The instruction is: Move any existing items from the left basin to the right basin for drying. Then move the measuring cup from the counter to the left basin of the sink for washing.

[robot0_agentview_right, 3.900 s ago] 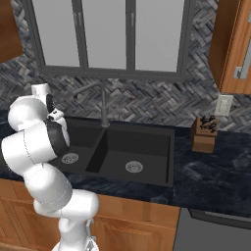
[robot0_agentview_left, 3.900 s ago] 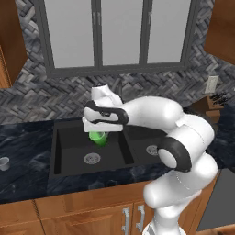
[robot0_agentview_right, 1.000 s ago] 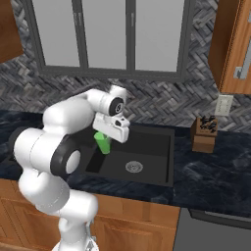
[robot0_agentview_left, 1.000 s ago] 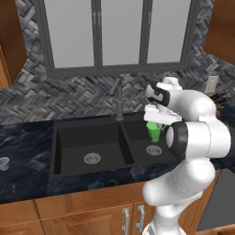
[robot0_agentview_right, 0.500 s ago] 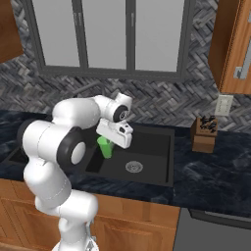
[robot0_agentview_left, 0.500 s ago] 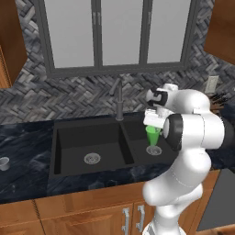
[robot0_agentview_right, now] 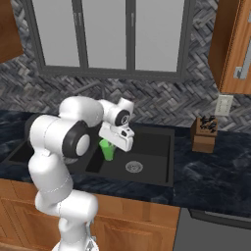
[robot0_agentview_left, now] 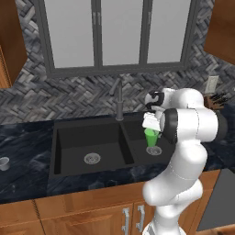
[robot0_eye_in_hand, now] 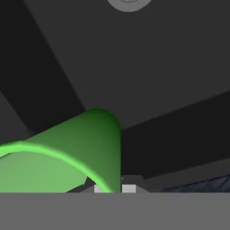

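1. The gripper (robot0_agentview_left: 150, 129) is clamped on the green tumbler (robot0_agentview_left: 150, 137), hanging over the right basin (robot0_agentview_left: 137, 137) near the divider.
2. Left base view also catches the measuring cup (robot0_agentview_left: 4, 163) on the counter (robot0_agentview_left: 23, 156), way left of the sink (robot0_agentview_left: 92, 172).
3. Right base view adds a knife block (robot0_agentview_right: 204, 134) off to the sink's right.

Tumbler (robot0_agentview_left: 150, 137) glossy green plastic; sink (robot0_agentview_left: 69, 153) matte black.

Grey herringbone backsplash (robot0_agentview_left: 69, 98) — frosted window (robot0_agentview_left: 119, 32), wooden cabinets (robot0_agentview_right: 230, 44) alongside.
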You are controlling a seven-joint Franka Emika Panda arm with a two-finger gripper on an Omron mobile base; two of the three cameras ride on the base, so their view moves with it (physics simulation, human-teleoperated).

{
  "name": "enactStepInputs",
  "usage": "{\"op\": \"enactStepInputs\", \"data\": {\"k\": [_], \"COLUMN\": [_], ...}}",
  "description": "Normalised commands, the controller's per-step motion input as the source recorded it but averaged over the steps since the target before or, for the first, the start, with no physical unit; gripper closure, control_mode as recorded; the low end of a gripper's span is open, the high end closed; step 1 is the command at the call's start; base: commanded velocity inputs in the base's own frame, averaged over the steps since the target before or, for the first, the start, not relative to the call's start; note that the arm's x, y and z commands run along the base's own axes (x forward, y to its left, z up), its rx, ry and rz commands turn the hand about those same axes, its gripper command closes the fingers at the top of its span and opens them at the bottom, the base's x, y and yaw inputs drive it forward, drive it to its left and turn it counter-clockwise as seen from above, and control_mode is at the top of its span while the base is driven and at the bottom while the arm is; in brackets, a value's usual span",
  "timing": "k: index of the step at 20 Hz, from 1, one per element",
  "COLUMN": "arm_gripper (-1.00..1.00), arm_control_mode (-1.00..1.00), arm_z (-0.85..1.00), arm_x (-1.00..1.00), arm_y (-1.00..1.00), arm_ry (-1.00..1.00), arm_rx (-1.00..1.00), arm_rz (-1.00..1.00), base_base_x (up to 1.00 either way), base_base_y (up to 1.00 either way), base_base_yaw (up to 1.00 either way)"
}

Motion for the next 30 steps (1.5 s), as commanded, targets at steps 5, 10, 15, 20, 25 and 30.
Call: {"op": "enactStepInputs", "data": {"k": [5, 10, 15, 20, 25, 30], "arm_gripper": [1.00, 1.00, 1.00, 1.00, 1.00, 1.00], "arm_control_mode": [-1.00, -1.00, -1.00, -1.00, -1.00, -1.00], "arm_z": [-0.27, -0.25, -0.21, -0.22, -0.20, -0.21], "arm_x": [0.20, 0.12, 0.06, 0.04, 0.01, 0.05], "arm_y": [0.00, 0.00, 0.00, 0.00, 0.00, 0.00], "arm_ry": [0.02, 0.00, 0.00, 0.00, 0.00, 0.00], "arm_rx": [0.00, 0.00, 0.01, 0.01, 0.00, 0.01], "arm_rz": [0.00, 0.00, 0.00, 0.00, 0.00, 0.00], "base_base_x": [0.00, 0.00, 0.00, 0.00, 0.00, 0.00], "base_base_y": [0.00, 0.00, 0.00, 0.00, 0.00, 0.00], "base_base_yaw": [0.00, 0.00, 0.00, 0.00, 0.00, 0.00]}}
